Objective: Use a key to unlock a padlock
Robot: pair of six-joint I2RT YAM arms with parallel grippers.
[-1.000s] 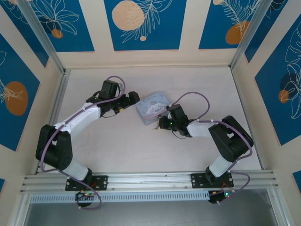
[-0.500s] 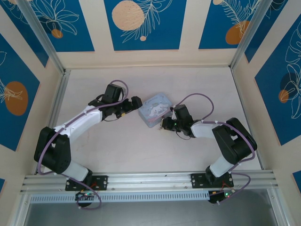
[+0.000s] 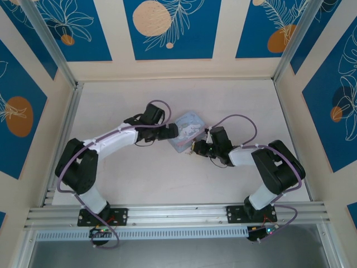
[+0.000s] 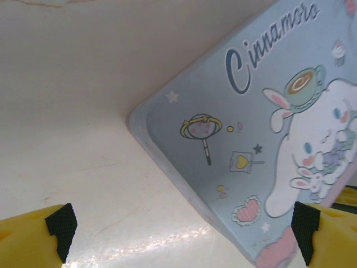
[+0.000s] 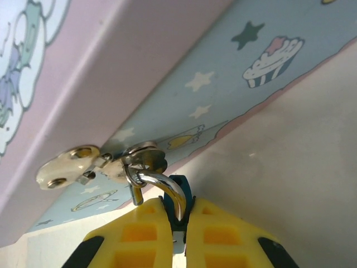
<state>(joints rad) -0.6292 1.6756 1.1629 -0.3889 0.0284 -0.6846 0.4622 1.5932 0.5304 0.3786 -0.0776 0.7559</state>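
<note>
Padlock hangs on the metal hasp of the pale blue cartoon tin, its steel shackle threaded through the hasp loop. The right gripper has its yellow fingers clamped on the small teal body from both sides. The tin lies near the middle of the desk, a little toward the far edge, with the lock on its near right side.

By my reading the task is at an early stage. The lock is gripped and steadied, but the shackle looks seated in the body, so it is not yet released. The keyhole end is buried between the fingers, and I cannot tell whether the key is in it. Fitting the key, turning it and freeing the shackle all appear to be left.

The left gripper has its fingers spread wide, holding nothing, with a corner of the tin just ahead of them. Whether the right-hand one touches the tin I cannot tell.

Room is tightest at the tin, where both grippers crowd close together. The desk is bare toward the near edge and both side edges. The metal frame posts stand well apart from the arms.
</note>
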